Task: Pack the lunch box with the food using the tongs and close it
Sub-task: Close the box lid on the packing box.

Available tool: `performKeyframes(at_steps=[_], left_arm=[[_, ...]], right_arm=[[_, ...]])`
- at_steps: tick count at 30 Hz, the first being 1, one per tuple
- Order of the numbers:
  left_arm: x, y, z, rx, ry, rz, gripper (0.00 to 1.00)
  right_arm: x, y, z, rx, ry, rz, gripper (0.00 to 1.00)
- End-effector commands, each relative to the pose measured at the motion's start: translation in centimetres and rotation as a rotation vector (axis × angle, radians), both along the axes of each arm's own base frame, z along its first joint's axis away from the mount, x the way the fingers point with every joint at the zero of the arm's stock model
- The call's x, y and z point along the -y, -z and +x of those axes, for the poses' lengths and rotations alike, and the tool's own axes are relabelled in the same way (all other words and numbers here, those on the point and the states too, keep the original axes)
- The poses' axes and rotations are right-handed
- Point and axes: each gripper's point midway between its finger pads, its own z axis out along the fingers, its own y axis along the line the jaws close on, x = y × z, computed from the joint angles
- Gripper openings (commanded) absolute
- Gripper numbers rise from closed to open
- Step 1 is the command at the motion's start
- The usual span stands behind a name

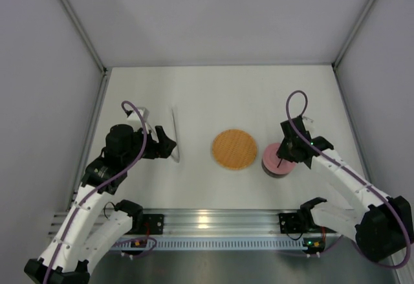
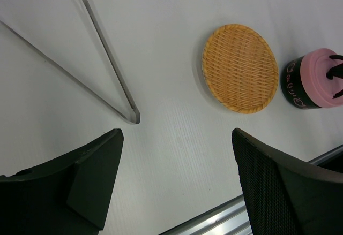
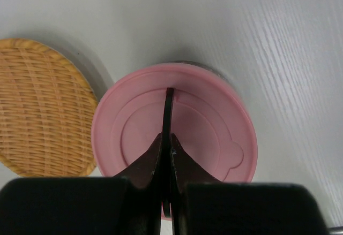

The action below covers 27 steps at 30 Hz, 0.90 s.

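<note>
The small round dark lunch box [image 1: 278,161] sits right of the middle, its pink lid [image 3: 206,117] on. The right gripper [image 3: 169,100], pinched shut, touches the lid. No food shows. The long silver tongs [image 2: 109,58] lie at the left, by the wide-open left gripper [image 2: 176,134]. Packing looks done.

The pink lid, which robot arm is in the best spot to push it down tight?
Right, probably. The right gripper is shut directly over the pink lid, seemingly touching it. The left gripper hangs open by the tongs, beyond the woven mat.
</note>
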Motion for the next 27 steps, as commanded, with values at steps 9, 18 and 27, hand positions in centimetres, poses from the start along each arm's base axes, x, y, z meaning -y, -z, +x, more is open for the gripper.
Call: performKeyframes(at_steps=[9, 18, 27], left_arm=[[0.2, 0.1, 0.2, 0.001, 0.003, 0.002, 0.87], [0.3, 0.3, 0.3, -0.008, 0.006, 0.008, 0.87], [0.2, 0.8, 0.5, -0.025, -0.001, 0.016, 0.87]], right_arm=[[-1.7, 3.6, 2.7, -0.193, -0.052, -0.035, 0.00], [-2.7, 4.3, 9.9, -0.210, -0.063, -0.017, 0.00], [-4.9, 4.4, 16.2, -0.197, -0.102, -0.003, 0.00]])
